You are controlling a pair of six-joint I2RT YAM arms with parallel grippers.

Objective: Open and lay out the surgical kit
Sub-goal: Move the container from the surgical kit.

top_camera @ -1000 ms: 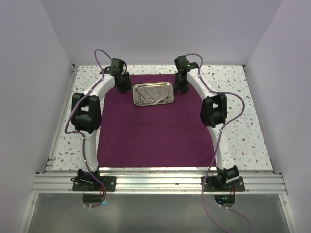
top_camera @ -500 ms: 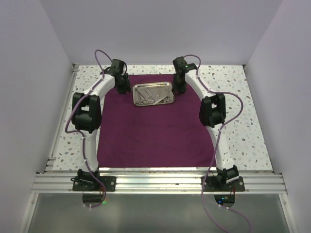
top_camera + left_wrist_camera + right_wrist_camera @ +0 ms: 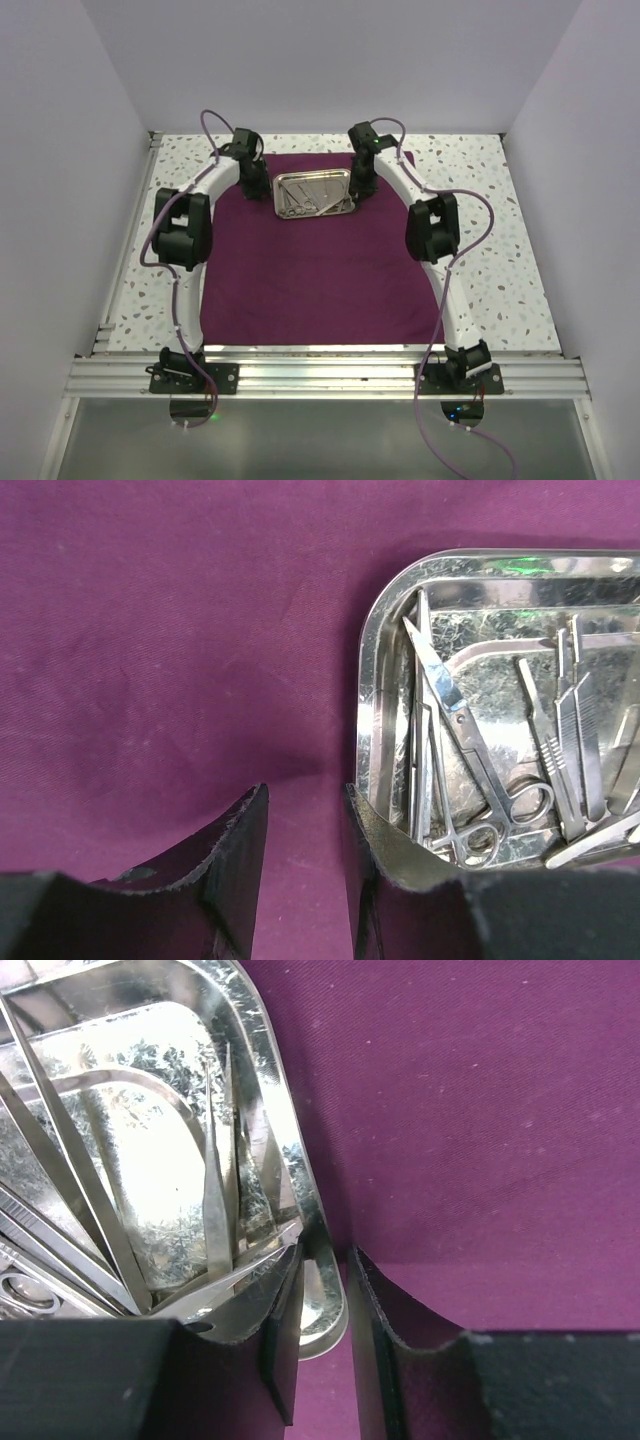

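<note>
The maroon cloth (image 3: 310, 270) lies spread flat on the table. The steel tray (image 3: 342, 179) sits on its far middle part, with scissors (image 3: 468, 738), tweezers (image 3: 215, 1195) and other thin silver instruments (image 3: 305, 203) inside. My left gripper (image 3: 254, 180) is at the tray's left end. In the left wrist view it (image 3: 305, 825) is open over bare cloth (image 3: 150, 630), and its right finger (image 3: 385, 865) overlaps the tray's rim (image 3: 366, 700). My right gripper (image 3: 362, 181) is at the tray's right end. In the right wrist view it (image 3: 322, 1305) is open, and its jaws straddle the tray's rim (image 3: 292, 1165).
The cloth covers most of the speckled tabletop (image 3: 500, 200), which shows bare on both sides and at the back. White walls enclose the table on three sides. An aluminium rail (image 3: 320, 375) with the arm bases runs along the near edge.
Both grippers have moved down toward the tray. The right one has shifted left, up to the tray's right end. The tray and the cloth have not moved.
</note>
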